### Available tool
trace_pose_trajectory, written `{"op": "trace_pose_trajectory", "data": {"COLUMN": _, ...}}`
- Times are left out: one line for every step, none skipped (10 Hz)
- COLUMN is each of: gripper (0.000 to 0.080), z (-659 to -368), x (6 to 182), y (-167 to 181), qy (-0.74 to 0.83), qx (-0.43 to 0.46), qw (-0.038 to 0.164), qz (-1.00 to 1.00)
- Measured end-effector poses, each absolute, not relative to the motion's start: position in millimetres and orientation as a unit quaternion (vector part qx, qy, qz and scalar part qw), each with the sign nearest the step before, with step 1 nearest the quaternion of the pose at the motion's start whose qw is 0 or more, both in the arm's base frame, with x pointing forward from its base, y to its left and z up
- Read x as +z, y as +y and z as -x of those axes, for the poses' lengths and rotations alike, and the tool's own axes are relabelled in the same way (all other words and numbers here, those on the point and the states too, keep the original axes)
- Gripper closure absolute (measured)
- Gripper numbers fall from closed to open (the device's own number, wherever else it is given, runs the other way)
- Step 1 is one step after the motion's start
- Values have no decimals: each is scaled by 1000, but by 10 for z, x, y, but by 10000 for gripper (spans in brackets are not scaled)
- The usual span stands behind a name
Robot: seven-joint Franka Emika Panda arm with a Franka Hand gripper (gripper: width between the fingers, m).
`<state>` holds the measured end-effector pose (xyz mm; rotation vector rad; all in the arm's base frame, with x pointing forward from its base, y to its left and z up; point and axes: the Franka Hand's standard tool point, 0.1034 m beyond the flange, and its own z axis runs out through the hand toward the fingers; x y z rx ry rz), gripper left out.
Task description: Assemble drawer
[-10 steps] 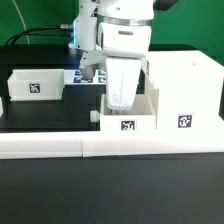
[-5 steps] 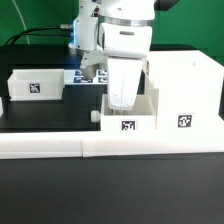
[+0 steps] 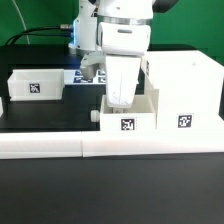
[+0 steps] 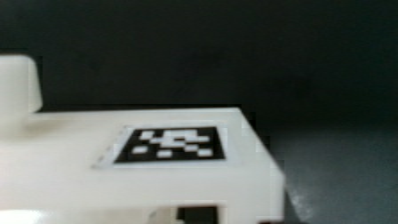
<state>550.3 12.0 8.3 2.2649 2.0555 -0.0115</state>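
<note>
The tall white case [image 3: 185, 85] stands at the exterior view's right with a square tag [image 3: 184, 122] on its front. A small open-top tray [image 3: 128, 118] with a tag sits against the case's left side. My gripper [image 3: 120, 98] reaches straight down into this tray, and its fingers look closed on the tray's wall. A second tagged tray [image 3: 35, 85] lies apart at the left. The wrist view is blurred and shows a white tagged surface [image 4: 71, 150] close below. My fingertips are not clear there.
The long low white border rail [image 3: 60, 147] runs along the front, just before the tray and the case. The marker board [image 3: 88, 76] lies behind my arm. Black table [image 3: 50, 115] lies between the left tray and the held tray.
The gripper and the small tray have shifted very slightly up. The case and the left tray have not moved.
</note>
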Motion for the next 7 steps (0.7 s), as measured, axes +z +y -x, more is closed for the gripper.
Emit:
{"op": "trace_pose_trajectory", "data": {"gripper": 757, "z": -5504, "x": 83, "y": 115, "qy": 668, "qx": -3, "qw": 42, "qz": -743}}
{"op": "trace_pose_trajectory", "data": {"gripper": 757, "z": -5504, "x": 83, "y": 110, "qy": 668, "qx": -3, "qw": 42, "qz": -743}}
{"op": "trace_pose_trajectory", "data": {"gripper": 757, "z": -5501, "x": 82, "y": 104, "qy": 667, "qx": -5, "qw": 41, "qz": -744}}
{"op": "trace_pose_trajectory", "data": {"gripper": 757, "z": -5494, "x": 85, "y": 82, "qy": 666, "qx": -15, "qw": 35, "qz": -745}}
{"op": "trace_pose_trajectory", "data": {"gripper": 757, "z": -5496, "x": 86, "y": 78, "qy": 666, "qx": -15, "qw": 35, "qz": -745}}
{"op": "trace_pose_trajectory", "data": {"gripper": 757, "z": -5494, "x": 85, "y": 80, "qy": 667, "qx": -16, "qw": 35, "qz": -744}}
{"op": "trace_pose_trajectory", "data": {"gripper": 757, "z": -5495, "x": 88, "y": 97, "qy": 673, "qx": -19, "qw": 36, "qz": -739}}
